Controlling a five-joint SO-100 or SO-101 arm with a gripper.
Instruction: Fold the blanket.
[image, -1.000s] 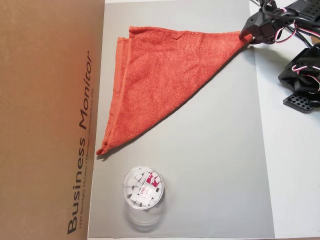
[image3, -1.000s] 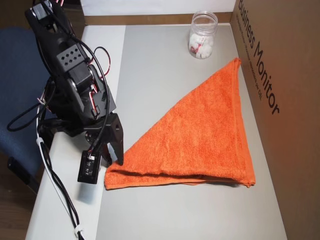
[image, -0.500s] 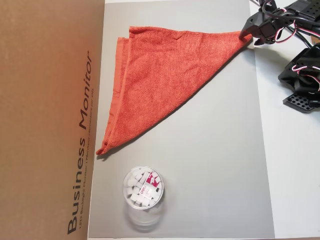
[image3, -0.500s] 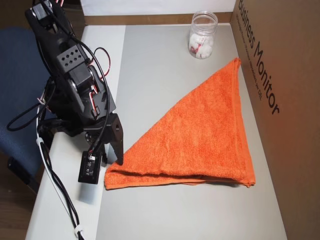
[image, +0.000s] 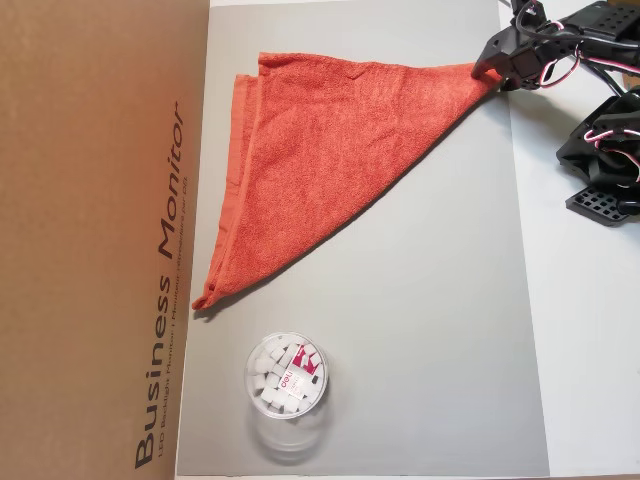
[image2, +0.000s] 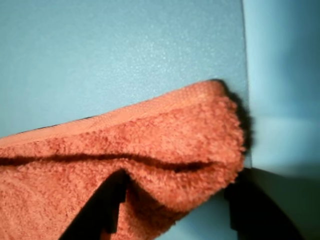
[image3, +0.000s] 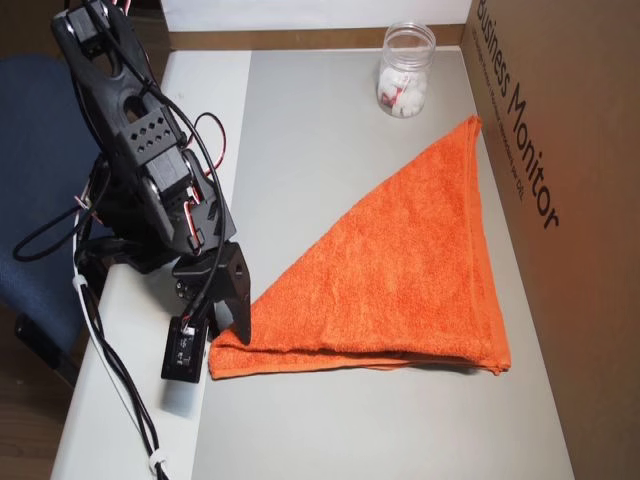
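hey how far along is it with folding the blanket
One fold looks done: the blanket lies as a doubled triangle on the grey mat. In hand: the gripper sits open at the triangle's corner nearest the arm, fingers either side of the cloth in the wrist view, not yet clamped. Any second fold is left.

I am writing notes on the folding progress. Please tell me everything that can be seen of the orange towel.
The towel is orange-red terry cloth with a flat hemmed band along its edges. It lies flat on the grey mat, folded diagonally into a two-layered triangle. One long edge runs beside the cardboard box. The pincer is at its pointed corner near the mat's edge; in the wrist view, dark fingers flank that slightly lifted corner. The clear tub stands apart.
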